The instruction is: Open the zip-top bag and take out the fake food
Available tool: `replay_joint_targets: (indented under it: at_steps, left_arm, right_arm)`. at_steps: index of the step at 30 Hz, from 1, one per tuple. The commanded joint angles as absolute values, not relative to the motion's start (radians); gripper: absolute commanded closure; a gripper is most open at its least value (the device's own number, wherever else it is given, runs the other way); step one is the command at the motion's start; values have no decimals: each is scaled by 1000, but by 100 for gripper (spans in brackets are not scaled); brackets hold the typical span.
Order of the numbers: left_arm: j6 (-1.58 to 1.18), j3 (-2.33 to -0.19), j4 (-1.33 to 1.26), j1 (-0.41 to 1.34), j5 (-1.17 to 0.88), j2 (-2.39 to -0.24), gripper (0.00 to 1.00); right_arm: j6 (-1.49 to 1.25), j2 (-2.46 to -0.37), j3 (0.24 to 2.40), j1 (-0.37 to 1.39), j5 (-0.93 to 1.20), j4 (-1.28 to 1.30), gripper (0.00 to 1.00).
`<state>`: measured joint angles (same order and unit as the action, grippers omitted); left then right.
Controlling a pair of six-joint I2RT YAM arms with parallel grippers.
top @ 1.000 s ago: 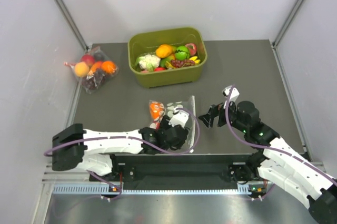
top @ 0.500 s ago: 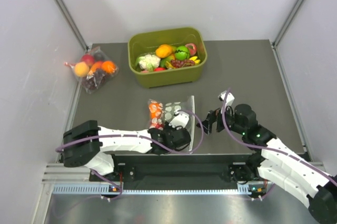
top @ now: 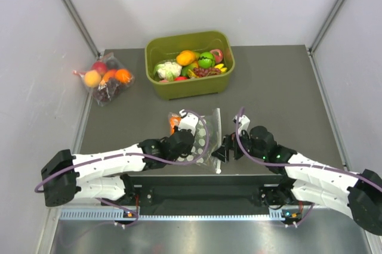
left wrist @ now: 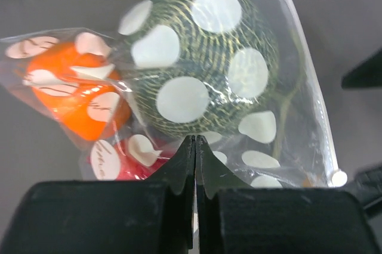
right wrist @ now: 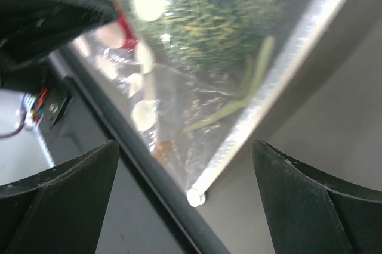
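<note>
Under left gripper (left wrist: 195, 141) tips, zip-top bag (left wrist: 197, 81).

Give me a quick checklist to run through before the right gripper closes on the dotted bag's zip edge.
1. Left gripper anchoring the zip-top bag: not yet, its fingers are shut above the film just below the pumpkin.
2. Right gripper open: ok, wide gap between the fingers.
3. Zip edge lined up in that gap: ok, it runs diagonally between the fingers.
4. Right fingers touching the bag: cannot tell.
5. Zip sealed or partly open: cannot tell.
6. Food inside: ok, the pumpkin, orange fruit and red fruit all sit behind the film.
</note>
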<state>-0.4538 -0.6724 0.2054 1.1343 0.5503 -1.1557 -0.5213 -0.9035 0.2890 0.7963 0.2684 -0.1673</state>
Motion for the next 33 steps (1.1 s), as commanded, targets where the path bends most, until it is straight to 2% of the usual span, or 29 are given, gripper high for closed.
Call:
replay_joint_targets:
  at_steps: [1,6,10,13,17,19,20,21,22,25,27,33]
  left_arm:
    - [-382,-647,130,1140,448,-1140,100]
    - [-380,-624,121,1147,440,-1115,100]
    - [-373,-621,123,1147,436,-1109,100]
    - [-370,-621,123,1147,428,-1111,100]
    - [-336,-614,121,1149,405,-1104,100]
    - [-301,-614,118,1154,390,-1095,100]
    - [-287,-609,114,1160,387,-1091,95]
    - [-273,-606,106,1163,376,-1085,87]
    - [-237,-597,97,1167,368,-1066,66]
    - [-165,-577,49,1193,350,-1011,45]
    - [-128,-569,17,1219,347,-961,42]
    - [-14,-557,-29,1265,285,-884,25]
  right_arm:
    - [-580,-922,272,807,163,-245,8]
    - [-601,-957,255,805,137,-284,8]
    - [-614,-1035,218,807,221,-454,11]
    - [-623,-1123,201,805,274,-595,26]
    - [-635,-1218,189,805,347,-754,41]
    - [-643,-1226,190,805,365,-788,53]
    - [-643,-1220,195,805,373,-788,74]
    - [-644,-1215,198,805,373,-784,85]
    - [-653,-1206,209,805,373,-776,97]
    - [-658,-1152,250,805,370,-707,98]
    - [-654,-1106,297,805,354,-612,100]
    - [-676,-1029,429,802,258,-396,100]
